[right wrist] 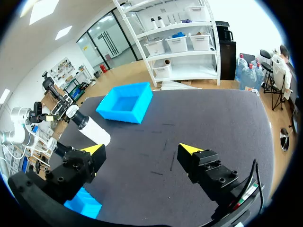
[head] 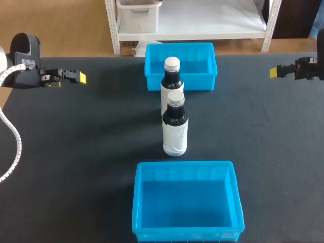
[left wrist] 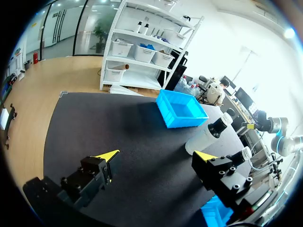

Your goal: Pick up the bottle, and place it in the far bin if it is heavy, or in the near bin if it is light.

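Observation:
Two dark bottles with white labels and white caps stand upright in a line at the table's middle: the farther bottle (head: 172,81) just in front of the far blue bin (head: 152,68), the nearer bottle (head: 175,129) a little behind the near blue bin (head: 139,202). My left gripper (head: 76,77) hovers at the far left and my right gripper (head: 276,72) at the far right, both well away from the bottles. In the left wrist view my gripper (left wrist: 156,156) is open and holds nothing, with a bottle (left wrist: 208,135) and the far bin (left wrist: 181,109) ahead. The right wrist view shows that gripper (right wrist: 143,149) open too, a bottle (right wrist: 90,128) ahead beside it.
Both bins look empty. The dark table top (head: 86,142) is bare on either side of the bottles. A corner of the near bin (right wrist: 85,201) shows under my right gripper's finger.

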### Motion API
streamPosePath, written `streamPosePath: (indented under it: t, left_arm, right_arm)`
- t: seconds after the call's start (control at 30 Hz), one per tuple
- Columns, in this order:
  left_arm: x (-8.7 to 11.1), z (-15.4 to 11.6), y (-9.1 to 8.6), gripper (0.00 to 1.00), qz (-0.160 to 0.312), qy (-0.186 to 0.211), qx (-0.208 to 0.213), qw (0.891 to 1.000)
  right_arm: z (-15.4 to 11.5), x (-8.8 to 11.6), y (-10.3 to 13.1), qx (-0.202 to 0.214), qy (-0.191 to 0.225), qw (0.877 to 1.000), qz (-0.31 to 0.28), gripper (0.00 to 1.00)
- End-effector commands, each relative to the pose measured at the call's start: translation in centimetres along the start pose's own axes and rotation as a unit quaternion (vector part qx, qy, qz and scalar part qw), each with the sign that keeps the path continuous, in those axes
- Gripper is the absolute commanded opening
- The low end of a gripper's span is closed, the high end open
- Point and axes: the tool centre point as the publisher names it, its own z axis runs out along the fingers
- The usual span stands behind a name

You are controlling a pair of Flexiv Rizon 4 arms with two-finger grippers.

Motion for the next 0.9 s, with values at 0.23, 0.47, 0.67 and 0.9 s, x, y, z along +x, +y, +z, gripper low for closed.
streamPosePath:
  t: [0.23, 0.47, 0.67, 0.9]
  left_arm:
    - [0.0, 0.0, 0.0, 1.0, 0.0, 0.0, 0.0, 1.0]
    - [0.0, 0.0, 0.0, 1.0, 0.0, 0.0, 0.0, 1.0]
    - [0.0, 0.0, 0.0, 1.0, 0.0, 0.0, 0.0, 1.0]
    - [0.0, 0.0, 0.0, 1.0, 0.0, 0.0, 0.0, 1.0]
  right_arm:
    - [-0.1, 0.0, 0.1, 0.002, 0.0, 1.0, 0.0, 1.0]
    - [0.2, -0.6, -0.3, -0.055, 0.032, 0.992, -0.112, 1.0]
    - [-0.6, 0.1, 0.1, -0.218, 0.177, 0.881, -0.38, 1.0]
    - [-1.0, 0.6, 0.1, -0.256, 0.217, 0.845, -0.417, 1.0]
